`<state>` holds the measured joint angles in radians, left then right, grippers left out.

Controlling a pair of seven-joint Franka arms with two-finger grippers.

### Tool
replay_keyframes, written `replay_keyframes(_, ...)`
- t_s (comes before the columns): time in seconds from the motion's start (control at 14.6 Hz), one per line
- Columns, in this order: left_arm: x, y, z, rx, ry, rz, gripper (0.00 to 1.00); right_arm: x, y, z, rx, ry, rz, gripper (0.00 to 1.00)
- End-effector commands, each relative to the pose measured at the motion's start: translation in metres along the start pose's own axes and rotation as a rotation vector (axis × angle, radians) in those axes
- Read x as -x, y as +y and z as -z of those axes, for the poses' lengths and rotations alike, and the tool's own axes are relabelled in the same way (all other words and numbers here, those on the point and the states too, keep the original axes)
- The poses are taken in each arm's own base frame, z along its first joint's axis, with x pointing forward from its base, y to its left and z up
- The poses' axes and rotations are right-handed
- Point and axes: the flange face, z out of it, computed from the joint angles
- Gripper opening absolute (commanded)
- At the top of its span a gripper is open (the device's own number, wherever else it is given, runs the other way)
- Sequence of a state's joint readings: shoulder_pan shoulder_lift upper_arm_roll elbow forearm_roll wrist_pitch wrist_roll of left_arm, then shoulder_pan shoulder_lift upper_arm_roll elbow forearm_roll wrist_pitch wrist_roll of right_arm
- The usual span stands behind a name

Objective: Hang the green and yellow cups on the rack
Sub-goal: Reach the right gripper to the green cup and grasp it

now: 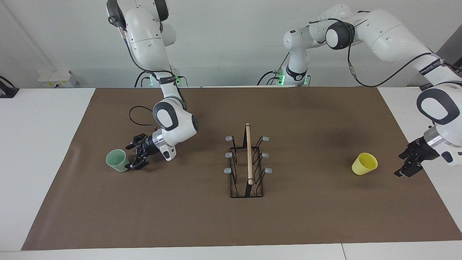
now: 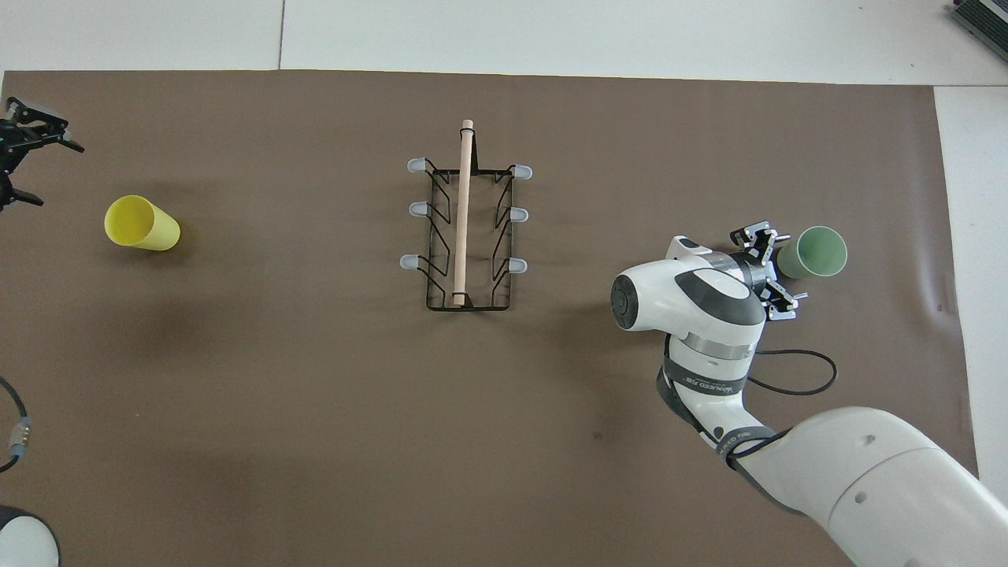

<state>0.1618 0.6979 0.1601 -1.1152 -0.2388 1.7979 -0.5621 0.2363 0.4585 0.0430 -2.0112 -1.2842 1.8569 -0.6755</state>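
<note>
The pale green cup [image 1: 117, 160] [image 2: 815, 253] stands upright on the brown mat toward the right arm's end. My right gripper [image 1: 133, 156] [image 2: 776, 264] is low beside it on the rack's side, open, its fingers pointing at the cup with a small gap left. The yellow cup [image 1: 364, 163] [image 2: 142, 224] stands upright toward the left arm's end. My left gripper [image 1: 408, 165] [image 2: 43, 169] hangs low over the mat's edge beside it, open and apart from it. The black wire rack [image 1: 248, 162] [image 2: 465, 228] with its wooden rod stands mid-table, its prongs bare.
The brown mat [image 1: 231, 220] covers most of the white table. A black cable [image 2: 795, 370] loops from the right arm's wrist over the mat. A small white box [image 1: 57, 78] sits at the table's corner near the robots.
</note>
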Motion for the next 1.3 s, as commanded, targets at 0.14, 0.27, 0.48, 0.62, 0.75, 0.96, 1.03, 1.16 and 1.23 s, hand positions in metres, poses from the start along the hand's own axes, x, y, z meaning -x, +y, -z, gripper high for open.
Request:
replay_keyframes(0.14, -0.036, -0.015, -0.043, 0.044, -0.006, 0.155, 1.00, -0.012, -0.002, -0.014, 0.070, -0.040, 0.029, 1.00)
replay_keyframes(0.27, -0.033, -0.024, -0.040, 0.078, -0.090, 0.276, 1.00, -0.007, 0.000, -0.025, 0.099, -0.058, 0.047, 1.00)
replay_keyframes(0.48, -0.023, -0.038, -0.049, 0.110, -0.169, 0.437, 1.00, -0.003, -0.002, -0.036, 0.117, -0.085, 0.065, 1.00)
replay_keyframes(0.62, -0.033, -0.071, -0.046, 0.204, -0.264, 0.572, 1.00, -0.004, -0.004, -0.037, 0.117, -0.086, 0.070, 1.00)
replay_keyframes(0.75, -0.032, -0.102, -0.051, 0.264, -0.346, 0.660, 1.00, -0.008, -0.007, -0.041, 0.118, -0.071, 0.072, 1.00)
replay_keyframes(0.96, -0.005, -0.120, -0.077, 0.302, -0.424, 0.757, 1.00, -0.012, -0.011, -0.040, 0.124, -0.067, 0.084, 0.80)
replay_keyframes(1.03, 0.003, -0.125, -0.088, 0.334, -0.454, 0.814, 1.00, -0.012, -0.011, -0.039, 0.139, -0.077, 0.101, 0.52)
replay_keyframes(1.16, 0.012, -0.135, -0.098, 0.404, -0.517, 0.954, 1.00, -0.013, -0.015, -0.041, 0.143, -0.086, 0.106, 0.00)
replay_keyframes(1.23, 0.018, -0.136, -0.103, 0.403, -0.539, 0.991, 1.00, -0.011, -0.013, -0.040, 0.146, -0.087, 0.102, 0.00)
